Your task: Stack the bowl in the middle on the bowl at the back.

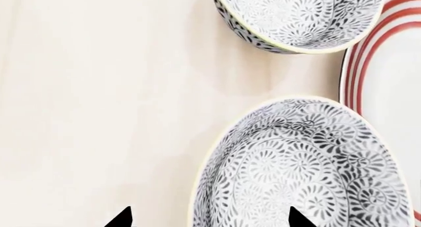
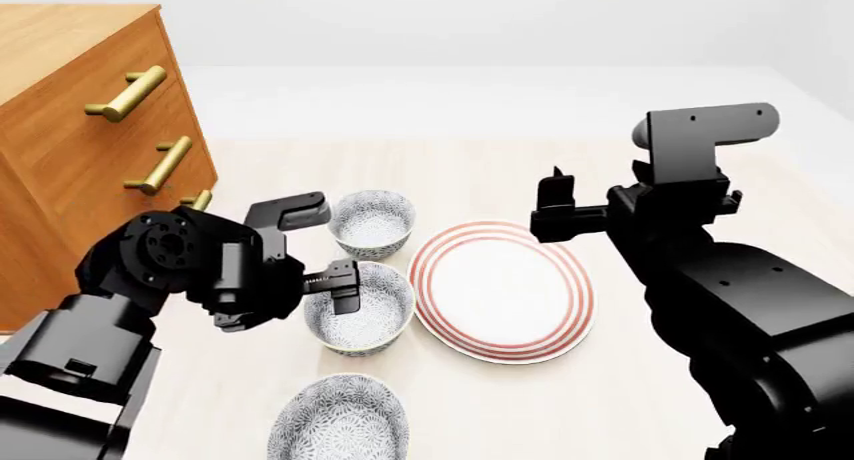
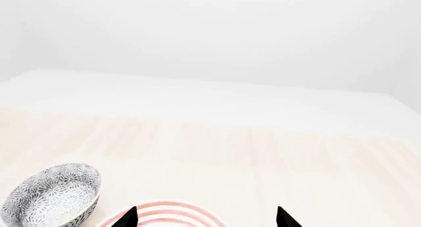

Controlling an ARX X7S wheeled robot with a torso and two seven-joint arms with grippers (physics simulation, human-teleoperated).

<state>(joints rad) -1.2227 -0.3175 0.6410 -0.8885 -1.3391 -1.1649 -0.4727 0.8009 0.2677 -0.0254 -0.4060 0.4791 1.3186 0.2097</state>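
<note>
Three speckled grey-and-white bowls lie in a line on the table. The bowl in the middle [image 2: 360, 320] [image 1: 302, 168] has my left gripper [image 2: 331, 276] [image 1: 210, 220] open just above its left rim, one fingertip [image 1: 122, 218] outside and the other over its inside, holding nothing. Beyond it, the bowl at the back [image 2: 372, 223] [image 1: 299, 17] [image 3: 54, 195] stands upright and empty. My right gripper [image 2: 554, 215] [image 3: 205, 218] hangs open and empty over the far edge of the red-ringed plate.
A flat white plate with red rings [image 2: 501, 290] [image 1: 395, 89] [image 3: 164, 212] lies right of the bowls. The nearest bowl [image 2: 338, 420] sits at the front. A wooden drawer cabinet [image 2: 80, 130] with brass handles stands at the left.
</note>
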